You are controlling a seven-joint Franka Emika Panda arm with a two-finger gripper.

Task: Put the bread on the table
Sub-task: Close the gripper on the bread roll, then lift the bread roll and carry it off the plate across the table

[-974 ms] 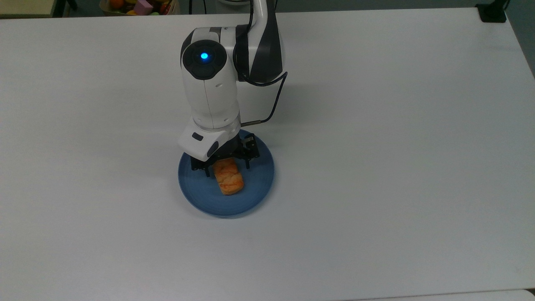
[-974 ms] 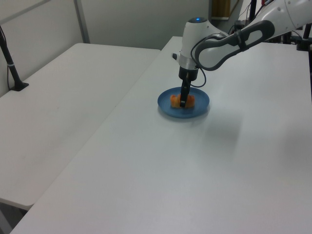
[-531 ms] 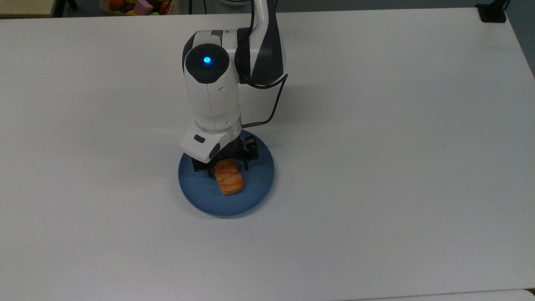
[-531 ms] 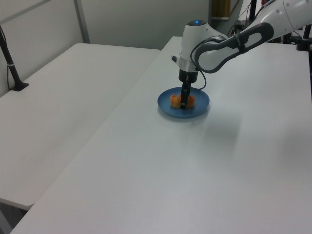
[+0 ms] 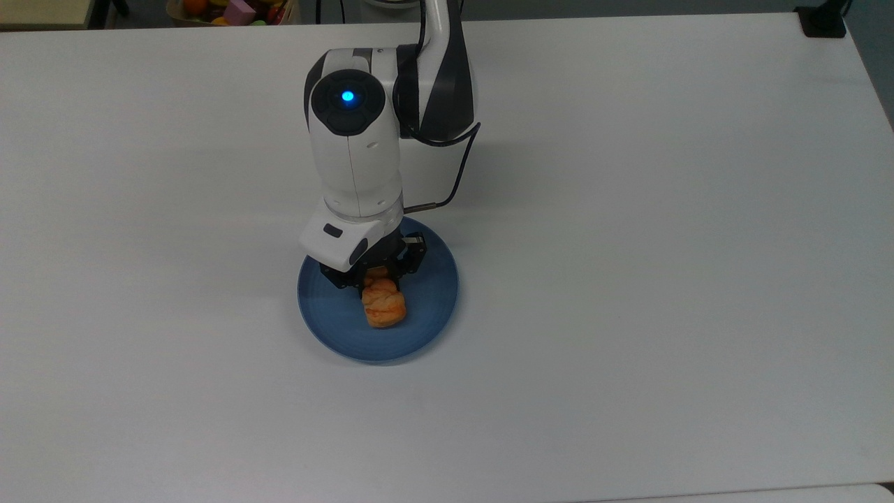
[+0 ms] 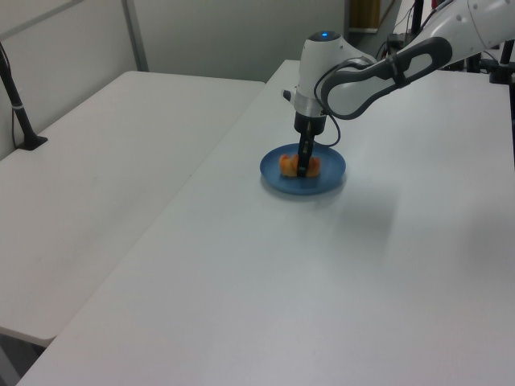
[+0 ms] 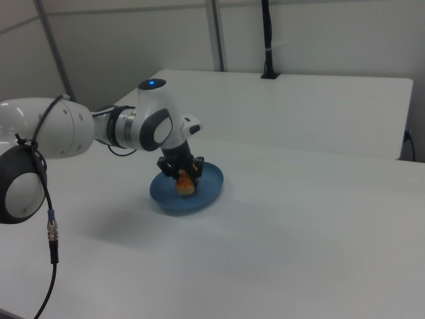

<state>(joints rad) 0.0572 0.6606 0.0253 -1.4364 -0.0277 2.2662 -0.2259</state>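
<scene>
Top view: black two-finger gripper clamps the small golden-orange ridged bread roll over the round blue plate on the plain white bench.

No text, label, brand, number or sign can be read in any view, neither on the arm nor on the desk around it.
</scene>
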